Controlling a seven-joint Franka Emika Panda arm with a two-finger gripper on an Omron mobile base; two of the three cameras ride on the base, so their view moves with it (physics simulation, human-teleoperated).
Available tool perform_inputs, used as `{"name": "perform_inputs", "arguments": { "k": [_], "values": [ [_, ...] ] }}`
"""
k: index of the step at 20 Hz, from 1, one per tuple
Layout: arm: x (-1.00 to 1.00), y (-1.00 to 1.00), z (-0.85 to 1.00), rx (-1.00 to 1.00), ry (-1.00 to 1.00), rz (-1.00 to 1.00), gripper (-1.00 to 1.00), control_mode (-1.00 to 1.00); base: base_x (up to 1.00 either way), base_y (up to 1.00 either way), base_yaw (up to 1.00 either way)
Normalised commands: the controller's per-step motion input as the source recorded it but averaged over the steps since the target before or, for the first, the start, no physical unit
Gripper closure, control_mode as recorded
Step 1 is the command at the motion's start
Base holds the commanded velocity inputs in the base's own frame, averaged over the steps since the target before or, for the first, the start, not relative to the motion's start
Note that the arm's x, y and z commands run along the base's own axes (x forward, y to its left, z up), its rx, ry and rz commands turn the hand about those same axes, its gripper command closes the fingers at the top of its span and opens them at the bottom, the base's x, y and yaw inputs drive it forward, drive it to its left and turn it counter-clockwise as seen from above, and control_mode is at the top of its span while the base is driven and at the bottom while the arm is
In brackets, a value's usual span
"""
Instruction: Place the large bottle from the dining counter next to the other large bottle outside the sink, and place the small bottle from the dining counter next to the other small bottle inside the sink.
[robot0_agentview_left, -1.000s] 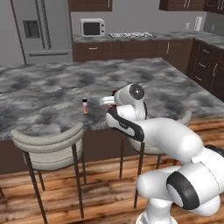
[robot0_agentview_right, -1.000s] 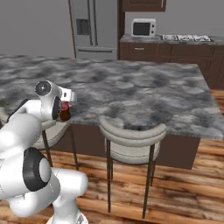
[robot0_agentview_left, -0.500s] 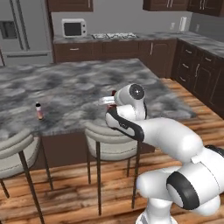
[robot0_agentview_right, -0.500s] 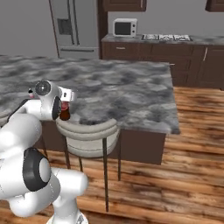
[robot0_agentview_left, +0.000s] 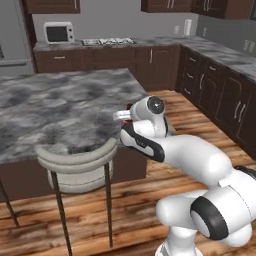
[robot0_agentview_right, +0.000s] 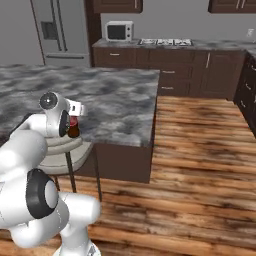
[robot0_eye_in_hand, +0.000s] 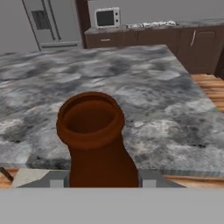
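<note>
From the hand view I look straight down the neck of the large bottle (robot0_eye_in_hand: 94, 144): its brown rim and dark mouth sit right in front of the camera, with its body running down between the jaws (robot0_eye_in_hand: 97, 181), which are clenched on it. In the right base view the same bottle (robot0_agentview_right: 73, 128) shows as a dark shape with a red label tucked beside the white wrist, held in the air over the near edge of the dining bench (robot0_agentview_right: 115, 100), not resting on it. In the left base view the jaws (robot0_agentview_left: 125, 116) sit at that bench's (robot0_agentview_left: 60, 107) near right corner, and I can make out only a sliver of the bottle there. A grey curved-back stool (robot0_agentview_left: 77, 165) stands against the bench just below the hand. A microwave (robot0_agentview_right: 119, 31) sits on the far counter.
</note>
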Motion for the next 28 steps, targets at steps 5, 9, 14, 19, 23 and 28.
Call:
{"name": "perform_inputs", "arguments": {
  "k": [5, 9, 14, 19, 23, 28],
  "values": [
    [0.00, 0.00, 0.00, 0.00, 0.00, 0.00, 1.00, 1.00, -0.11, -0.67, -0.27],
    [0.00, 0.00, 0.00, 0.00, 0.00, 0.00, 1.00, 1.00, -0.02, -0.64, -0.32],
    [0.00, 0.00, 0.00, 0.00, 0.00, 0.00, 1.00, 1.00, 0.00, -0.65, -0.27],
    [0.00, 0.00, 0.00, 0.00, 0.00, 0.00, 1.00, 1.00, 0.27, -0.76, -0.20],
    [0.00, 0.00, 0.00, 0.00, 0.00, 0.00, 1.00, 1.00, 0.36, -0.75, -0.24],
    [0.00, 0.00, 0.00, 0.00, 0.00, 0.00, 1.00, 1.00, 0.44, -0.84, -0.26]
  ]
}}
